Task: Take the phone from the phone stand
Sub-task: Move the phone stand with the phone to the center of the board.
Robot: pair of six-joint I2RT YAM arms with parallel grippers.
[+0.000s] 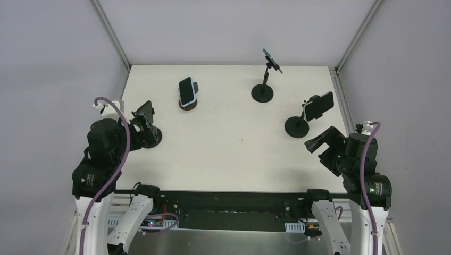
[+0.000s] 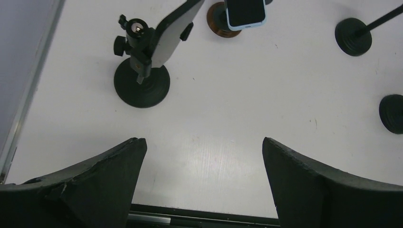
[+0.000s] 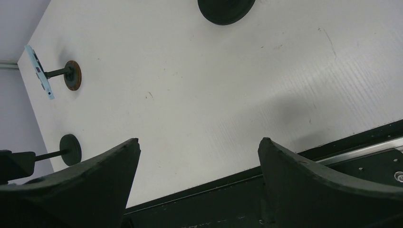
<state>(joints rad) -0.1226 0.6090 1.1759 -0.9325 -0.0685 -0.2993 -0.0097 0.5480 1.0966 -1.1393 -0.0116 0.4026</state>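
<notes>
Phones sit clamped in four stands on the white desk (image 1: pixel 228 149). A blue-cased phone (image 1: pixel 186 90) is on a brown-based stand (image 1: pixel 187 106), a tilted phone (image 1: pixel 272 59) tops a tall stand (image 1: pixel 262 93) at the far edge, a dark phone (image 1: pixel 319 105) is on the right stand (image 1: pixel 297 126), and a grey-backed phone (image 2: pixel 173 33) is on the black stand (image 2: pixel 141 88) near the left jaws. The left jaws and right jaws are both spread wide and hold nothing.

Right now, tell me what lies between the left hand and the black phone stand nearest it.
Nothing: only bare white table separates the left hand from that phone stand, seen in the left wrist view.
</notes>
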